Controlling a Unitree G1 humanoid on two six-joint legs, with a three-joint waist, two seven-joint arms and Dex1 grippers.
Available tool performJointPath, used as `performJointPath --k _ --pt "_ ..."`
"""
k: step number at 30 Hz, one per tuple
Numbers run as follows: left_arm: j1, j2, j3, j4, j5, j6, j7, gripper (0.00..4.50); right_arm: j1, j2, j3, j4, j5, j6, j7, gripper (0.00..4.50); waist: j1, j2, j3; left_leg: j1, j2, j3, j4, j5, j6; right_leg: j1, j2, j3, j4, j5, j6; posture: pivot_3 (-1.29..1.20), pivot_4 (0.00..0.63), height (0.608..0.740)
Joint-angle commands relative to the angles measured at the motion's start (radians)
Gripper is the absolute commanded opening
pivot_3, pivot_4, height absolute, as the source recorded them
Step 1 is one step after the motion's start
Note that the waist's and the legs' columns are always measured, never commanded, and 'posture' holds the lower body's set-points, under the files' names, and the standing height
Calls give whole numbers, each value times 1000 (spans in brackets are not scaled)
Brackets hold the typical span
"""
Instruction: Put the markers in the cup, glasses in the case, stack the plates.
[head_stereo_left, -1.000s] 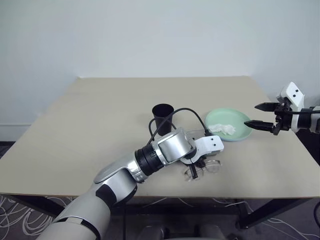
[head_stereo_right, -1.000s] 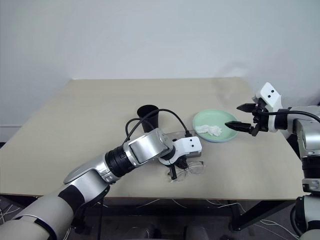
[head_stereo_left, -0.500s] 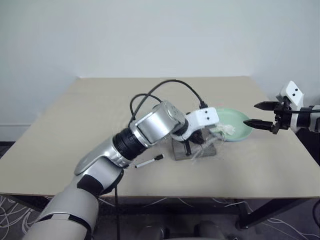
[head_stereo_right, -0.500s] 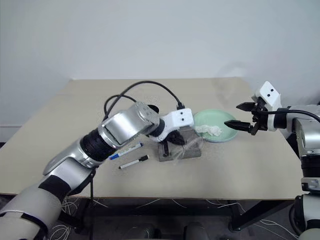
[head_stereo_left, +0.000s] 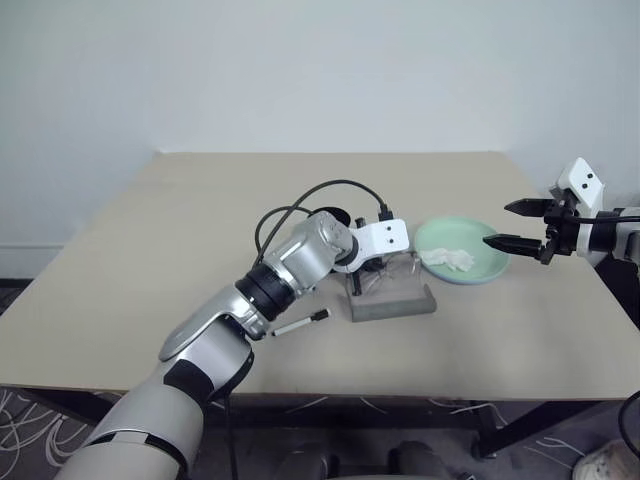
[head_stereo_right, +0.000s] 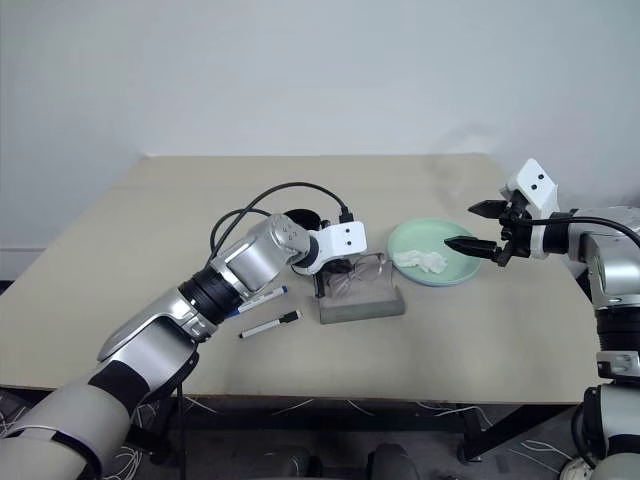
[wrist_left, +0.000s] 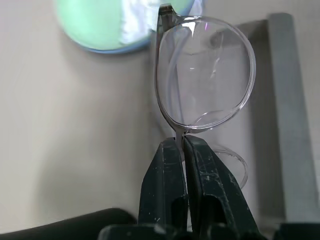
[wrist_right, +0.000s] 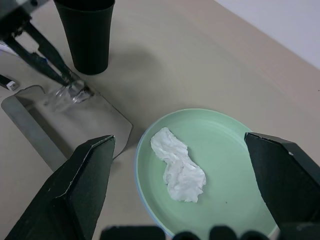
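Note:
My left gripper (wrist_left: 180, 142) is shut on the bridge of the clear-framed glasses (head_stereo_right: 356, 272) and holds them just above the open grey case (head_stereo_right: 365, 306). The black cup (wrist_right: 87, 32) stands right behind the case, partly hidden by my left wrist. Left of the case lie the two markers, one black-capped (head_stereo_right: 268, 324) and one blue-capped (head_stereo_right: 256, 297). The mint green plate (head_stereo_left: 478, 268) sits right of the case, with a light blue rim showing under it. My right gripper (head_stereo_left: 497, 224) hovers open over that plate's right side.
A crumpled white tissue (head_stereo_left: 445, 259) lies on the green plate. The beige table (head_stereo_left: 200, 230) has bare room on its left half and along the front edge. A black cable (head_stereo_left: 300, 200) loops above my left wrist.
My left arm carried the glasses from the table's front edge up and back to over the case, uncovering the markers. The right gripper stayed still and open.

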Motion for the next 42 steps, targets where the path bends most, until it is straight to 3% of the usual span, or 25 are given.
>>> performJointPath --k 1,24,41,42 --pt "-12 -20 24 -14 37 -12 -15 13 -25 -1 -15 -15 9 -16 -9 4500 0 0 0 0 0 0 0 0 0 1 0 0 0 0 0 0 0 732" --pt "2 -140 41 199 132 -27 -13 13 27 1 -31 -87 35 15 -29 4500 -5 0 0 1 0 0 2 0 0 1 0 0 1 1 2 0 0 732" --pt "46 -144 30 98 150 32 -101 13 21 3 -24 -89 35 17 -39 4500 -5 1 0 1 0 0 2 0 0 1 0 0 1 1 2 0 0 732" --pt "44 -143 35 90 148 36 -105 424 21 4 -24 -89 35 17 -40 4500 -5 1 0 1 0 0 2 0 0 1 0 0 1 1 2 0 0 732"
